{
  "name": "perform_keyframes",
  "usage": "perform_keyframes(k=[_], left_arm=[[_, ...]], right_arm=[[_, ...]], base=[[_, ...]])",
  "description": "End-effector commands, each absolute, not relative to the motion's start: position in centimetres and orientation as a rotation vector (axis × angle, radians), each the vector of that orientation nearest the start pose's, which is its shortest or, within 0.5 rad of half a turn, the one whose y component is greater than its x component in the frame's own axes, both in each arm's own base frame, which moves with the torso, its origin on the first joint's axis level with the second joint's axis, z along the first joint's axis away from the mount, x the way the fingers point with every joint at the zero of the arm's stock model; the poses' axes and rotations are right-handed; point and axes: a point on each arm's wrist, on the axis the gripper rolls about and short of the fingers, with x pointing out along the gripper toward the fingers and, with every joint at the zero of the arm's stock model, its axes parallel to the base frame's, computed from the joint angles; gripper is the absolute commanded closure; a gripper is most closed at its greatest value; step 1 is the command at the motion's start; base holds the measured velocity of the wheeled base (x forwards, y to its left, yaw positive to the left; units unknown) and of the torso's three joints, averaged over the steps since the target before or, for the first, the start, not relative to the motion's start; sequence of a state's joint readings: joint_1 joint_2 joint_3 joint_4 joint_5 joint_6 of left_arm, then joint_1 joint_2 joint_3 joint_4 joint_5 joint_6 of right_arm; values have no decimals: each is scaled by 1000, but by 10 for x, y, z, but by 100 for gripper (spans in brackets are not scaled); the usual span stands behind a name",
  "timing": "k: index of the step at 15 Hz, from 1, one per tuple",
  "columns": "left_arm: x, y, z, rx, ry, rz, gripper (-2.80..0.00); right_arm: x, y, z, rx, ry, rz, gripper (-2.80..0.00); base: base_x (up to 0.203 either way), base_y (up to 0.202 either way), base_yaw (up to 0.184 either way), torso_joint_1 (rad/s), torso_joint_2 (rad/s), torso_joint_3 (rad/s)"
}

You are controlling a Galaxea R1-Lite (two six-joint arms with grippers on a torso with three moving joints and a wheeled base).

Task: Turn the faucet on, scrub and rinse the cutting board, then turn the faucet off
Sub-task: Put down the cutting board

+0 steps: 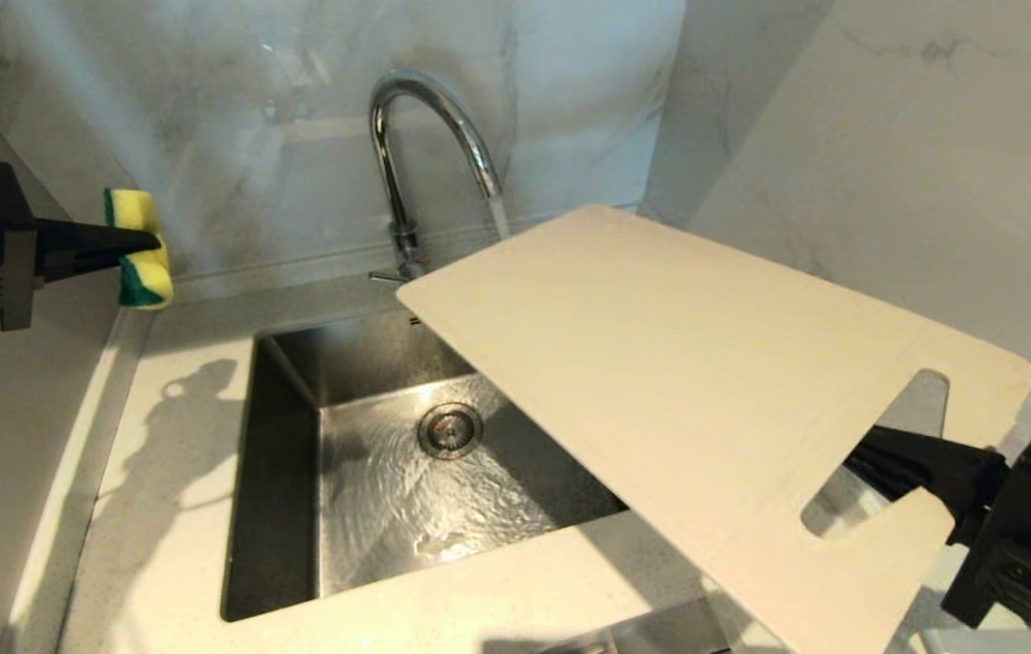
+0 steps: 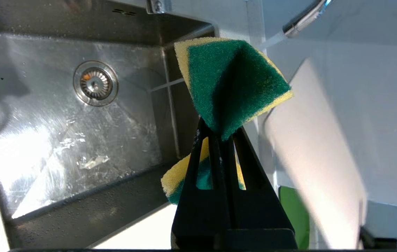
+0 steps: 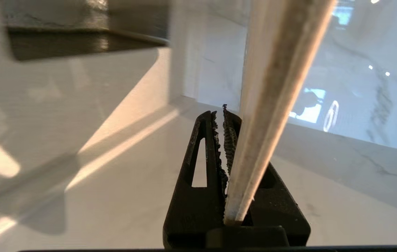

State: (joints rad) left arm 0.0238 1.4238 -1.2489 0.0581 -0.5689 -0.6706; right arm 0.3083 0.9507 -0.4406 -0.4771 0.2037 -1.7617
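Water ran from faucet (image 1: 429,136). Cutting board (image 1: 660,363) was held tilted over sink (image 1: 279,472), clamped in right pincer (image 1: 878,459); left pincer (image 1: 138,241) gripped sponge (image 1: 141,247), well apart. Board was being moved to the right; sponge stayed nearly still.

We see the faucet (image 1: 429,150), a shiny chrome gooseneck, running: water streams from its spout. We see the cutting board (image 1: 697,391), cream-white with a slot handle, tilted over the sink, its handle end clamped between the right gripper's (image 1: 878,459) fingers (image 3: 201,154), its far corner just beside the stream.
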Motion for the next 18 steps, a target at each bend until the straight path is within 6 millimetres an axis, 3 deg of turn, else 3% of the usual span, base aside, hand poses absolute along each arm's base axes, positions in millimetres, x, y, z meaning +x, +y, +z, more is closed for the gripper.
perform_keyframes(k=[1,9,14,18], left_arm=[[240,-8,315,-726,416,-454,0],[247,-8,303,-736,450,-439,0],[256,-8,294,-742,482,-429,0],[261,-7,290,-748,495,-425,0]], right_arm=[[93,34,206,-1734,-409,388,0],[70,21,160,-1791,-125,275,0],[68,18,141,-1818,14,270,0],[79,20,135,-1829,103,303,0]], base=[[0,0,0,0,0,0],[0,0,0,0,0,0],[0,0,0,0,0,0],[0,0,0,0,0,0]])
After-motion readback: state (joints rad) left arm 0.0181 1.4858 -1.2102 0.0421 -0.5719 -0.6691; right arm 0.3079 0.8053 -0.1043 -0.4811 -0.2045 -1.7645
